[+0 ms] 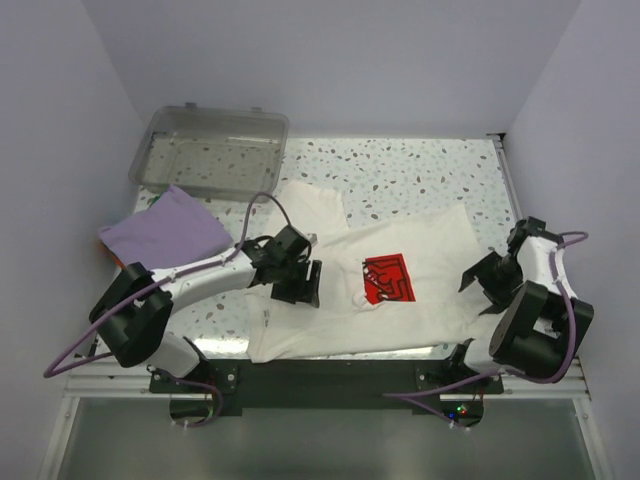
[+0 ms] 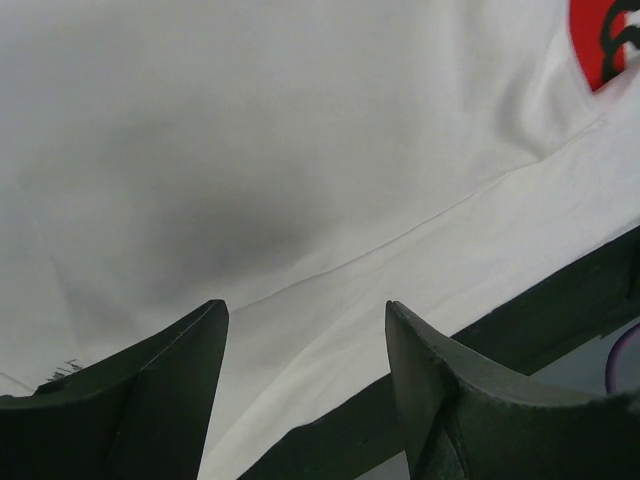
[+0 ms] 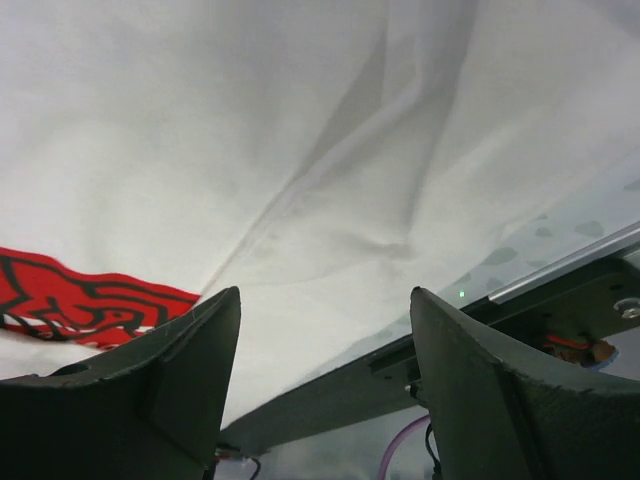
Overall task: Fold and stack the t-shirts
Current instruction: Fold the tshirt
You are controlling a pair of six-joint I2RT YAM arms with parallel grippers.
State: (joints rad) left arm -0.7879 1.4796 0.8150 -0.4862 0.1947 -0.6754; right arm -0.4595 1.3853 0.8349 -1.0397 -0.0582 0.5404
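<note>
By my reading, you are looking at a job roughly half done. The lavender t-shirt (image 1: 165, 232) is lying as a compact folded pad at the left of the table (image 1: 420, 165), just beside the near corner of the clear bin (image 1: 160, 135), so it appears finished. The cream t-shirt (image 1: 430, 250) is lying spread across the middle of the table, print side up, creased but showing no tidy fold. Folding it and bringing the 2 shirts together into 1 stack are what is remaining.

The cream shirt's long axis is running across the table, left to right, with the right end angling a little toward the far side. Its red logo (image 1: 388, 278) is sitting near the middle, close to a curved seam that may be the collar. That would put the neck toward the near edge, but I cannot confirm it.

Your left gripper (image 1: 297, 283) is hovering over the shirt's left part, fingers apart with nothing between them. Your right gripper (image 1: 482, 272) is hanging at the shirt's right edge, likewise spread and empty.
</note>
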